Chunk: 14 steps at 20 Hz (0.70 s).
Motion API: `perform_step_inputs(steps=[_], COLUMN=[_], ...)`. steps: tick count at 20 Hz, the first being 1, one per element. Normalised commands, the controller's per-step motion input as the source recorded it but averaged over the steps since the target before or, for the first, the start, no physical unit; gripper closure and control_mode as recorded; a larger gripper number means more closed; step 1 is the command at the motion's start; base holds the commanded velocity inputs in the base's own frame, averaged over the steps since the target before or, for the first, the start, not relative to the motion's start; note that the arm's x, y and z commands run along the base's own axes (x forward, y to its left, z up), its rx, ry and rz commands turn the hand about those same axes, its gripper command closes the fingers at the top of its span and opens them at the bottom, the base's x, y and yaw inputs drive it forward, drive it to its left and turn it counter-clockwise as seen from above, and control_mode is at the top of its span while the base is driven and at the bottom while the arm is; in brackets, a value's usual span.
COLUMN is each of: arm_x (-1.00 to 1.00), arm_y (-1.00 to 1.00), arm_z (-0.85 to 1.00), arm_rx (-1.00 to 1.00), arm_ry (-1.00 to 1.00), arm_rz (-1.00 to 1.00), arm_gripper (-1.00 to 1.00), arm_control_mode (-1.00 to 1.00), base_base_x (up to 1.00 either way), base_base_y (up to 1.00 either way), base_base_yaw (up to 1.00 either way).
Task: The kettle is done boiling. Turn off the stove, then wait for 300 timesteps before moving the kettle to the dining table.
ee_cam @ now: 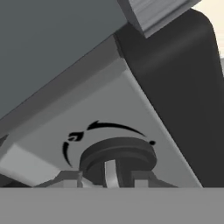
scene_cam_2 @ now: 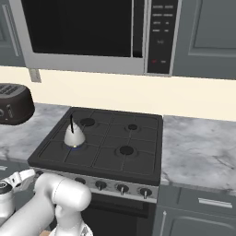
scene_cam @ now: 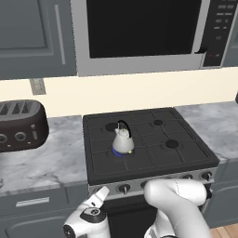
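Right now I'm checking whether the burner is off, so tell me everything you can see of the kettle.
The kettle is small, white and pear-shaped, with a smooth glossy look, a thin black arched handle and a short spout. It stands upright on the front left burner of the stove, on the dark grate. A ring of blue flame shows under its base, so that burner looks lit. Nothing else touches it.

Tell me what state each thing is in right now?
Small white kettle with black handle: upright on the front-left burner.
Burner under it: lit, blue flame showing.
Round dark stove knob: jaws on both sides of it.
Black-windowed microwave: door closed.
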Motion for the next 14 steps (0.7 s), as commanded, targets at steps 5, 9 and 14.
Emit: perform_step_inputs(steps=[5, 9, 14], arm_x=[0.0, 0.0, 0.0], arm_y=[-0.17, 0.0, -0.02], arm_z=[0.08, -0.01, -0.02], arm_rx=[0.01, 0.0, 0.08], arm_ry=[0.0, 0.0, 0.0], arm_rz=[0.0, 0.0, 0.0], arm_gripper=[1.0, 1.0, 1.0], arm_control_mode=[-1.0, -1.0, -1.0], base_base_x=[0.0, 0.0, 0.0], base_base_y=[0.0, 0.0, 0.0], base_base_yaw=[0.0, 0.0, 0.0])
